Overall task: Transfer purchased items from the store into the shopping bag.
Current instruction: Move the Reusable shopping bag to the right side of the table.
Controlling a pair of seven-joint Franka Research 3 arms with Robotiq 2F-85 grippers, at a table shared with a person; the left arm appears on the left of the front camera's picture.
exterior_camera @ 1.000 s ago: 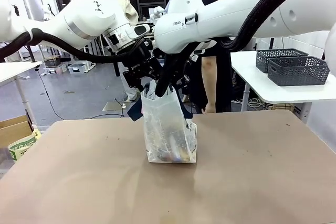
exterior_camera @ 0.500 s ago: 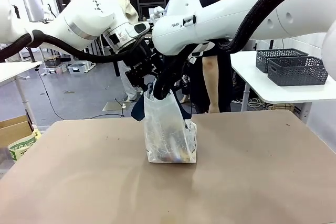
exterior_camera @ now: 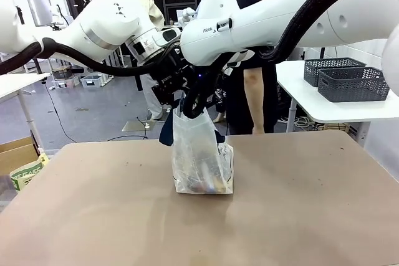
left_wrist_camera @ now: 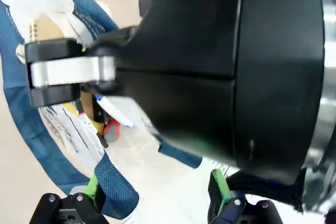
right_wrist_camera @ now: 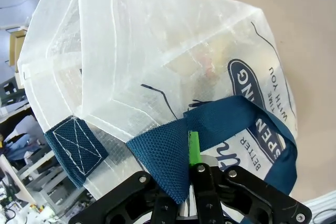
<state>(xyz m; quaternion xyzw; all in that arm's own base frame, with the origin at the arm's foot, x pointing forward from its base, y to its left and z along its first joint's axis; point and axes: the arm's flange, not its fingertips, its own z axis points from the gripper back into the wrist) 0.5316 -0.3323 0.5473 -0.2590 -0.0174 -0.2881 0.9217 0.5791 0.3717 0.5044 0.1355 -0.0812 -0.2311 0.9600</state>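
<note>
Two grippers are hanging over one translucent shopping bag (exterior_camera: 201,154), which is standing upright at mid-desk (exterior_camera: 93,216). Right gripper (right_wrist_camera: 193,148): jaws are pinching a navy handle (right_wrist_camera: 210,127). Left gripper (left_wrist_camera: 157,187): jaws are standing wide, one pad beside the second handle (left_wrist_camera: 113,192). Colourful packaged items (exterior_camera: 207,182) are lying in the bag's bottom.

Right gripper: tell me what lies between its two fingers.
The navy handle of the shopping bag lies there, pinched flat by the shut right gripper; the right wrist view shows it.
</note>
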